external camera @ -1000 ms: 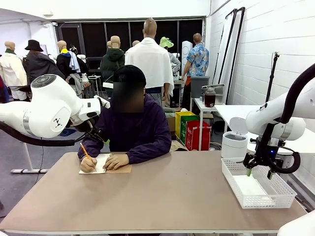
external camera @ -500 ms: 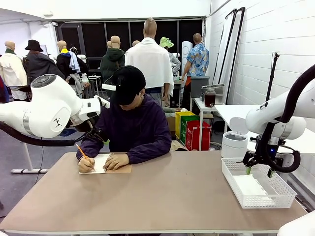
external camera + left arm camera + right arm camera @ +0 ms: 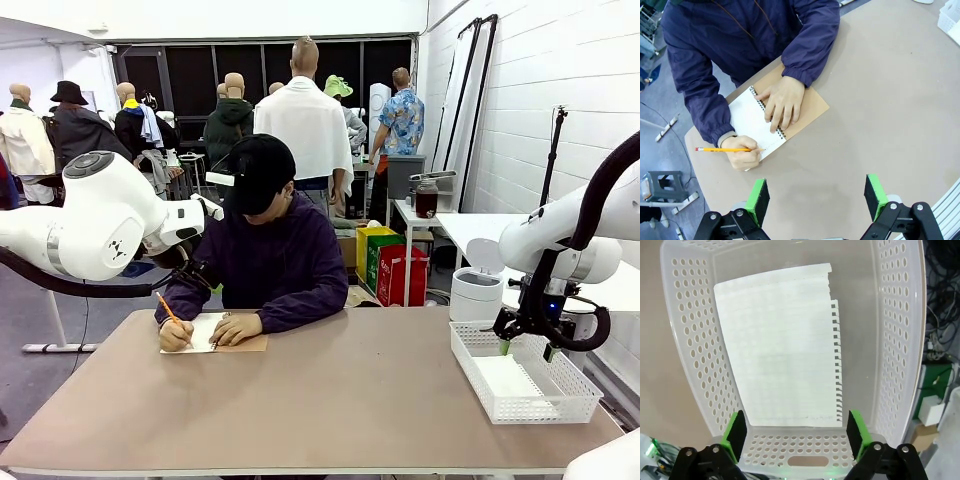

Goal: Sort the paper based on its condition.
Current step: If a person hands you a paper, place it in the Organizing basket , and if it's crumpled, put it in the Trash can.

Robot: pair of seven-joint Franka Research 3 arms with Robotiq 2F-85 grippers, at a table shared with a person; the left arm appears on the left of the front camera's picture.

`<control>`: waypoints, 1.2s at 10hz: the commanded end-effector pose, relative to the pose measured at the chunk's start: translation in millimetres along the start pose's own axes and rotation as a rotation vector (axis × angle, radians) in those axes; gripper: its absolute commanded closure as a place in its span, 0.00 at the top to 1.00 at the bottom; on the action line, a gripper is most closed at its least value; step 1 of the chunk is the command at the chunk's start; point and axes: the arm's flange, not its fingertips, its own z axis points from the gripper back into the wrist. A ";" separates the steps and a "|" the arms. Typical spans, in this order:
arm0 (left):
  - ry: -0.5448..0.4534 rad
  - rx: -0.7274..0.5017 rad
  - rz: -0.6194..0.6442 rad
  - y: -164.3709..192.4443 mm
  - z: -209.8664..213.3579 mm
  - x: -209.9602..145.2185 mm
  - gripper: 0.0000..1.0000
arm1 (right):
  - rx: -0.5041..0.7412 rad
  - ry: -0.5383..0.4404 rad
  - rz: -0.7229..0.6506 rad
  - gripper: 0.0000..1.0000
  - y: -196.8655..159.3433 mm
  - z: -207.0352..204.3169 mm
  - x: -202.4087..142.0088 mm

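Right gripper (image 3: pixel 525 352) hangs just above the white mesh basket (image 3: pixel 560 400) at the right end of the tabletop (image 3: pixel 340 400). Its jaws are spread wide and we see nothing between the green pads. In the right wrist view the right gripper (image 3: pixel 795 416) looks straight down into the basket (image 3: pixel 690 355). The left gripper (image 3: pixel 815 181) is also open and empty, high above the tabletop (image 3: pixel 880 110) on the side where the person sits.

The person (image 3: pixel 270 260) sits at the far side of the tabletop, bent over a spiral notebook (image 3: pixel 752 117) with a brown cover that lies open in front of them. One hand (image 3: pixel 742 152) rests on the white page and holds a yellow pencil (image 3: pixel 722 149). The other hand (image 3: pixel 782 102) lies flat across the spiral, partly on the brown cover.

The paper (image 3: pixel 780 345) lies flat on the bottom of the basket, one white sheet, up against the left and near walls. One long edge of it is ragged with small torn tabs, and there is a notch in this edge close to one corner. From the front view we see the paper (image 3: pixel 505 380) as a pale patch inside the basket, below the right gripper.
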 end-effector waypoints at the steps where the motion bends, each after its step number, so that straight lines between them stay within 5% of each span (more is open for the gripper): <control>1: 0.003 -0.001 0.003 1.5 -0.6 1.5 1.00 | 0.013 -0.031 0.011 1.00 9.1 13.7 3.1; 6: 0.003 -0.001 0.003 1.5 -0.6 1.5 1.00 | 0.039 -0.235 0.280 1.00 71.8 99.1 -35.6; 9: 0.003 -0.001 0.003 1.5 -0.6 1.5 1.00 | 0.104 -0.368 0.631 1.00 106.9 116.7 -75.8; 12: 0.003 -0.001 0.003 1.5 -0.6 1.5 1.00 | 0.104 -0.410 0.702 1.00 115.7 117.1 -83.1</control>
